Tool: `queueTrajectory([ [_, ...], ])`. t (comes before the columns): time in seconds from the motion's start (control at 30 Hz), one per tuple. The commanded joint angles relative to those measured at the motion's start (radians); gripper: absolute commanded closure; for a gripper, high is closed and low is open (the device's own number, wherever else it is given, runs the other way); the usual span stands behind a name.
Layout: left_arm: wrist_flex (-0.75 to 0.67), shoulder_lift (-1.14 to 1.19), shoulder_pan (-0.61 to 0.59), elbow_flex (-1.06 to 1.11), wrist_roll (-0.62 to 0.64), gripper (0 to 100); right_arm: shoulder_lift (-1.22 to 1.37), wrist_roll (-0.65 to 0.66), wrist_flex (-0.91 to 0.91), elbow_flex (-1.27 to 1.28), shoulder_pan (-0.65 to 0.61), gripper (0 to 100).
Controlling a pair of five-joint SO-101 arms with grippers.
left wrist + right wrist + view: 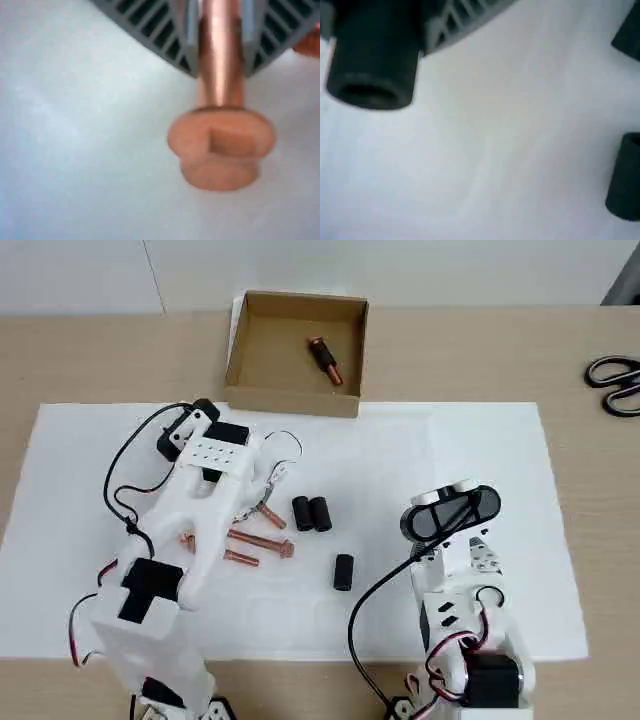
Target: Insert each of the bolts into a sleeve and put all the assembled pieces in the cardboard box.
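The left fingers (150,25) are clamped on the shank of a copper bolt (220,100). Its flanged head sticks out past the fingertips over the white sheet (75,150). From above, this bolt (270,513) sits on the arms' side of the cardboard box (290,395), a little way off its near wall.

The right fingers (455,20) grip a black sleeve (372,65), whose open end pokes out beyond them toward the sheet. Three more sleeves (626,175) (627,27) lie farther off on the sheet. The right arm (450,590) stands much farther from the box than the left arm (200,490), off toward the box's right corner.

The box is open on top and sits at the far edge of the sheet, its near wall just on the paper. It holds one assembled piece (326,360), a bolt pushed into a dark sleeve, lying at a slant on the floor near the right wall.

Outside the box, on the arms' side, three loose bolts (262,542) (240,557) (187,538) lie close together just beyond the held bolt. Two loose sleeves (301,512) (320,512) stand touching each other, straight out from the box's near wall. A third sleeve (343,571) sits farther out still.

Scissors (615,385) rest on the bare table (100,350), well apart from the box on its right side.
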Motion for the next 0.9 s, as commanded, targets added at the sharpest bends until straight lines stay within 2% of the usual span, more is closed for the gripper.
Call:
queueTrajectory([
  [0.0,0.031,-0.048,0.018,-0.122,0.0,99,-0.021,-0.005,-0.004,-0.012,0.008,99.4],
  [0.17,0.176,-0.135,0.041,-0.314,-0.006,99,-0.021,-0.005,0.002,-0.008,0.002,99.1],
  [0.33,0.322,-0.245,0.041,-0.42,-0.117,99,-0.022,-0.009,-0.025,-0.006,0.001,99.1],
  [0.43,0.399,-0.319,0.035,-0.42,-0.149,99,-0.022,-0.012,-0.148,-0.003,-0.045,99.1],
  [0.53,0.446,-0.399,0.037,-0.42,-0.184,99,-0.022,-0.012,-0.314,0.018,-0.153,99.1],
  [0.7,0.437,-0.546,0.041,-0.417,-0.244,99,-0.022,-0.005,-0.584,0.137,-0.348,99.4],
  [0.87,0.42,-0.654,0.04,-0.417,-0.42,99,-0.022,-0.005,-0.806,0.245,-0.401,99.4],
])
